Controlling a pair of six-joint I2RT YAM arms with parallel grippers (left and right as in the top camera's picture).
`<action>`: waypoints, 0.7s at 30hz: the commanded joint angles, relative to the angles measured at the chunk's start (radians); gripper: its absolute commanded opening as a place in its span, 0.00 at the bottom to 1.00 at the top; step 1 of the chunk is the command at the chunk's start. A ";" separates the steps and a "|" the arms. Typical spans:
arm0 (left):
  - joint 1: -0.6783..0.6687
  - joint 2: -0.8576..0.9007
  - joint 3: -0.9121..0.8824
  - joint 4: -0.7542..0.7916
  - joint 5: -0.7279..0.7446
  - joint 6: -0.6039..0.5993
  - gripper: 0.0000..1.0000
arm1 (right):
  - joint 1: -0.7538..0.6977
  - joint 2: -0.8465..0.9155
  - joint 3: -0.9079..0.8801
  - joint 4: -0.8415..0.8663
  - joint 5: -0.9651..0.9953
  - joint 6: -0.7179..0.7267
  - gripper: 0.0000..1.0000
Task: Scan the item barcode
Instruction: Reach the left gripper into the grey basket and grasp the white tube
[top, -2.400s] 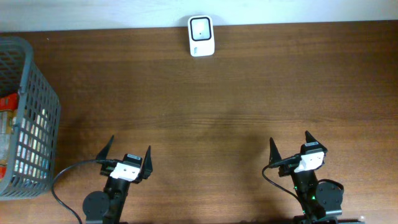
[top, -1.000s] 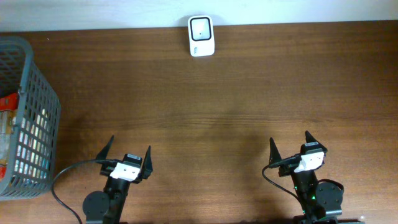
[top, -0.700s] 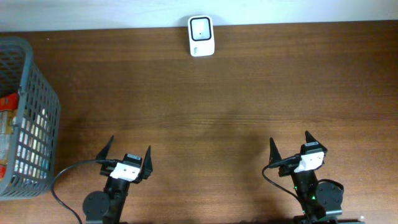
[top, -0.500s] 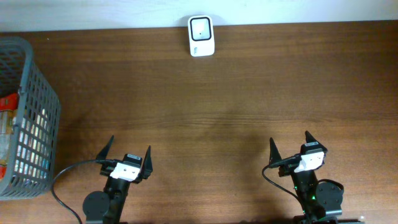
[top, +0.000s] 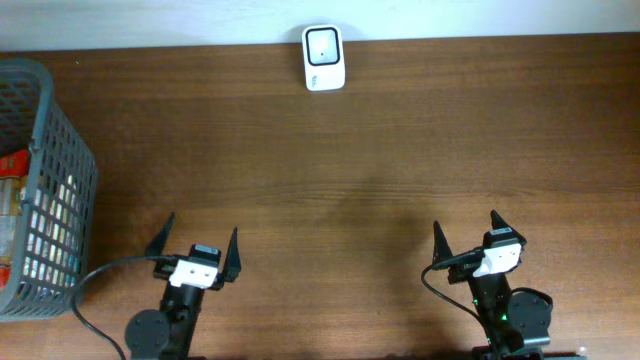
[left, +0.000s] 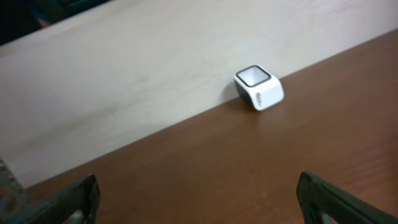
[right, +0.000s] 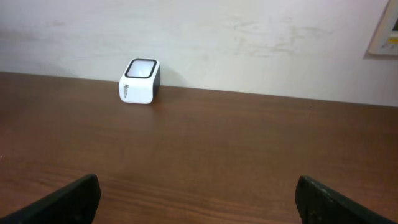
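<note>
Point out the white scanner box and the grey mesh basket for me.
white cube-shaped barcode scanner (top: 324, 58), overhead view, middle of its white casing.
grey plastic mesh basket (top: 68, 175), overhead view, on its slanted side wall.

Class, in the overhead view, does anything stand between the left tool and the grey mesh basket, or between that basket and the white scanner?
The left arm's black cable curves between the left tool and the grey mesh basket; only bare brown wooden table separates the basket and the white box-shaped scanner.

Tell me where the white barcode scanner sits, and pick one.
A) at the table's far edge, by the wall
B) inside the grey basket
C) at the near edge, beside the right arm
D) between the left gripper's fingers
A: the white scanner stands at the far edge of the table by the wall, away from the basket and both arms.
</note>
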 joint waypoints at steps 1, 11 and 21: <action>0.005 0.195 0.206 0.003 -0.038 -0.021 0.99 | -0.005 0.001 -0.009 0.000 0.002 0.004 0.99; 0.005 1.014 1.129 -0.575 0.018 -0.022 0.99 | -0.005 0.001 -0.009 0.000 0.002 0.004 0.99; 0.162 1.241 1.238 -0.541 0.095 -0.299 0.99 | -0.005 0.001 -0.009 0.000 0.002 0.004 0.98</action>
